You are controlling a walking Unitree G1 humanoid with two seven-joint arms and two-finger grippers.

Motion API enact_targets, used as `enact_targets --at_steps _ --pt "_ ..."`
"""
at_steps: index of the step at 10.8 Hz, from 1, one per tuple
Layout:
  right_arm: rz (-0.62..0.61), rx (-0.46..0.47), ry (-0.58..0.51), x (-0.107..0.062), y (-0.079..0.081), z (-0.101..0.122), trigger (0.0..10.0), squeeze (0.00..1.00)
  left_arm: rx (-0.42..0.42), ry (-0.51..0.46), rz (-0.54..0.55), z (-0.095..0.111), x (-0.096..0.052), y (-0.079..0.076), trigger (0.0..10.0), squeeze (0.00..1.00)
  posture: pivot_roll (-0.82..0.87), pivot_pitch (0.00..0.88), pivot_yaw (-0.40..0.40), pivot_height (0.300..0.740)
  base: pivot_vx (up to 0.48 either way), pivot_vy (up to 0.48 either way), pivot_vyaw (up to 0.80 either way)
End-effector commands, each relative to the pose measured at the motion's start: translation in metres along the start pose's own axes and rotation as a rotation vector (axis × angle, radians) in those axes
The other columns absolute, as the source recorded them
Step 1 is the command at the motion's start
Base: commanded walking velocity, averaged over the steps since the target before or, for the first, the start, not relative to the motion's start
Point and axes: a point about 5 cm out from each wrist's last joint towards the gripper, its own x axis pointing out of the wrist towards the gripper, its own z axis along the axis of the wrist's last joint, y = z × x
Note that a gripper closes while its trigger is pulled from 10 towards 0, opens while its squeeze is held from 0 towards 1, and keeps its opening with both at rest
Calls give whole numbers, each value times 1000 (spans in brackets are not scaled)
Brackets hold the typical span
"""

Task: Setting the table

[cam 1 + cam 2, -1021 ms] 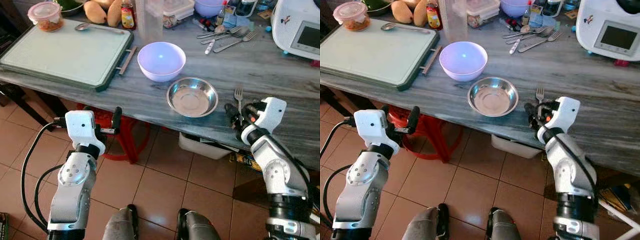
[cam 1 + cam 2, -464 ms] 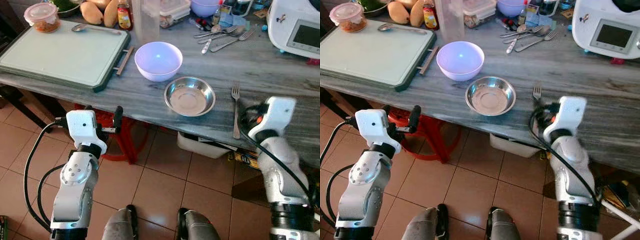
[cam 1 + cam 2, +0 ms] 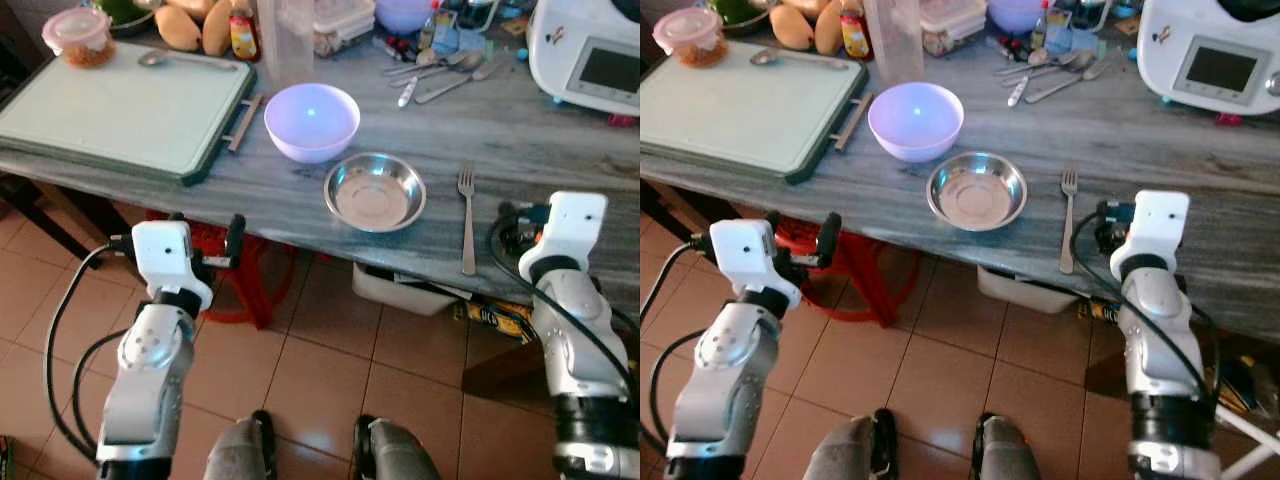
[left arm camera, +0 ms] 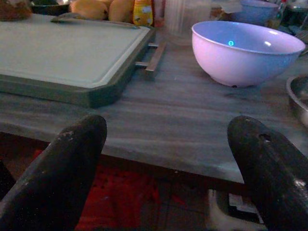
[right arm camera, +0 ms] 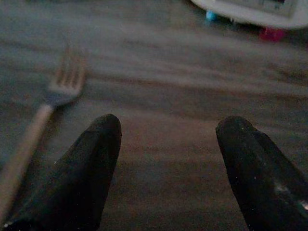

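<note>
Bare table (image 3: 560, 140) right of the fork (image 3: 466, 222) — steel bowl (image 3: 375, 191) crowds its left.

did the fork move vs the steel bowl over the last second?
Yes. The fork was in the right gripper near the table's edge; it now lies flat, released, right of the steel bowl, gripper open beside it.

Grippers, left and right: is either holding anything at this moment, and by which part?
Nothing is held. The right gripper is open beside the fork, which lies free on the table. The left gripper is open and empty.
</note>
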Motion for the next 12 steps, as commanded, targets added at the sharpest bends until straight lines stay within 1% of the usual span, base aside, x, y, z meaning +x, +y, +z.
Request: enact_targets --at_steps 1,3,5,6,7,8,10,12 --pt "-21 5 34 2 -8 -4 10000 0 6 7 0 1 -4 3 10000 0 -5 211 36 740 0 0 0" --pt "-7 26 64 6 -6 -7 10000 0 29 36 -15 -2 -14 8 10000 0 11 221 50 740 0 0 0" --pt "59 40 107 15 1 -10 10000 0 47 68 -28 -6 -24 14 10000 0 22 222 47 740 0 0 0" --pt "98 41 121 18 5 -10 10000 0 43 89 -39 -8 -29 15 10000 0 25 224 43 740 0 0 0" --pt "145 54 129 20 9 -10 10000 0 12 108 -75 -10 -35 12 10000 0 25 225 42 740 0 0 0" --pt "182 69 146 20 13 -11 10000 0 -10 110 -109 -11 -37 7 10000 0 25 226 41 740 0 0 0" --pt "239 86 155 19 20 -11 10000 0 -16 114 -115 -11 -36 5 10000 0 19 229 42 740 0 0 0" --pt "275 93 153 18 23 -8 10000 0 -23 116 -123 -10 -35 3 10000 0 13 229 38 740 0 0 0"
